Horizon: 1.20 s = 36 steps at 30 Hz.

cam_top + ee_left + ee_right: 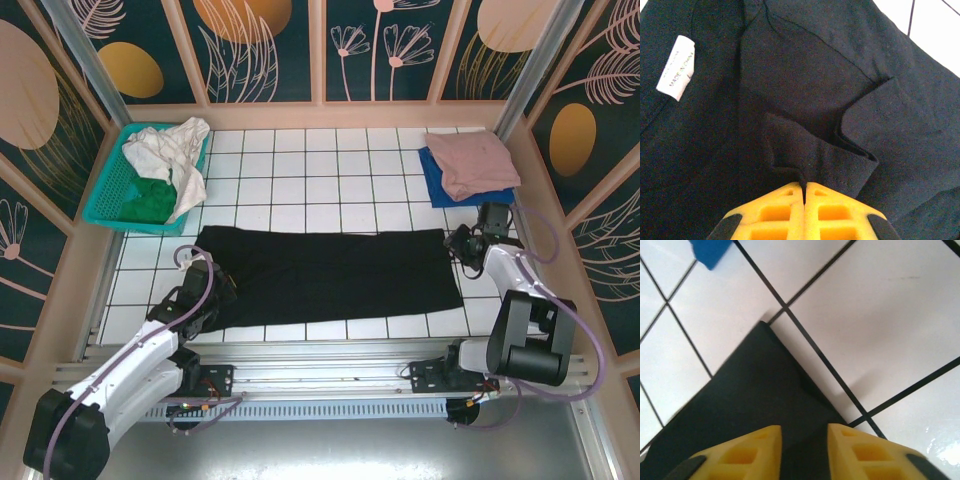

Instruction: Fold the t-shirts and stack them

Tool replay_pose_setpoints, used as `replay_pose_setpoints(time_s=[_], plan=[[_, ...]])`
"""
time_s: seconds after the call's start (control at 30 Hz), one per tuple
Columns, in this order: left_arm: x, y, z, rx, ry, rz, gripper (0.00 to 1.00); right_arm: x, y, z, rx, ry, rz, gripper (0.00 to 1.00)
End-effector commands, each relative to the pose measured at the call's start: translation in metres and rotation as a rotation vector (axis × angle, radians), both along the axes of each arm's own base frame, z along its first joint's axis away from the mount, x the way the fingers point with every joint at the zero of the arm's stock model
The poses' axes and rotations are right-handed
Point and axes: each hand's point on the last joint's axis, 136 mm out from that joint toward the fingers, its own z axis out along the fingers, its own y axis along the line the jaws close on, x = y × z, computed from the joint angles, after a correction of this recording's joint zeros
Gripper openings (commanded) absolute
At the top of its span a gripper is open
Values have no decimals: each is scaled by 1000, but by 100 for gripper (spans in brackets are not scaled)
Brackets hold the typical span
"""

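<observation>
A black t-shirt (330, 275) lies folded into a long band across the tiled table. My left gripper (207, 272) is at its left end, shut on a pinched ridge of the black cloth (815, 75); the yellow fingers (775, 210) meet with fabric between them (804, 187). A white label (676, 67) shows on the shirt to the left. My right gripper (462, 245) is over the shirt's right end, its jaws apart (804, 432) above a flat black corner (755, 390). A dusty-pink t-shirt (478, 160) lies folded on a blue one (440, 188) at the back right.
A teal mesh basket (105, 195) at the back left holds white and green cloth. A blue corner (712, 250) shows beyond the right gripper. Wooden walls close in the table on three sides.
</observation>
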Motion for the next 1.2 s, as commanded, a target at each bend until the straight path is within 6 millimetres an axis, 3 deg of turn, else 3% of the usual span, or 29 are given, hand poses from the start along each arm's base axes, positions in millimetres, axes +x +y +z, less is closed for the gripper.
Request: replay_pose_setpoints(time_s=[0.0, 0.13, 0.23, 0.43, 0.53, 0.63, 0.83, 1.0, 1.17], plan=[[-3, 5, -6, 21, 19, 26, 0, -1, 1, 7, 14, -21, -18, 41], [-2, 3, -6, 14, 20, 17, 0, 3, 6, -10, 43, 14, 2, 42], [2, -4, 4, -31, -16, 3, 0, 3, 13, -23, 50, 38, 18, 42], [37, -24, 75, -82, -183, -48, 0, 2, 21, -27, 49, 46, 31, 35], [53, -25, 92, -40, -194, -52, 0, -1, 15, -30, 20, 67, 17, 28], [59, -29, 95, -31, -191, -63, 0, -5, 14, -33, 12, 90, 11, 27], [58, -27, 94, -34, -198, -55, 0, -15, 0, -35, -53, 137, -47, 34], [57, -28, 91, -36, -195, -57, 0, -29, 5, -48, -105, 226, -33, 37], [58, -30, 88, -42, -188, -64, 0, -26, 1, -41, -127, 210, -52, 39]])
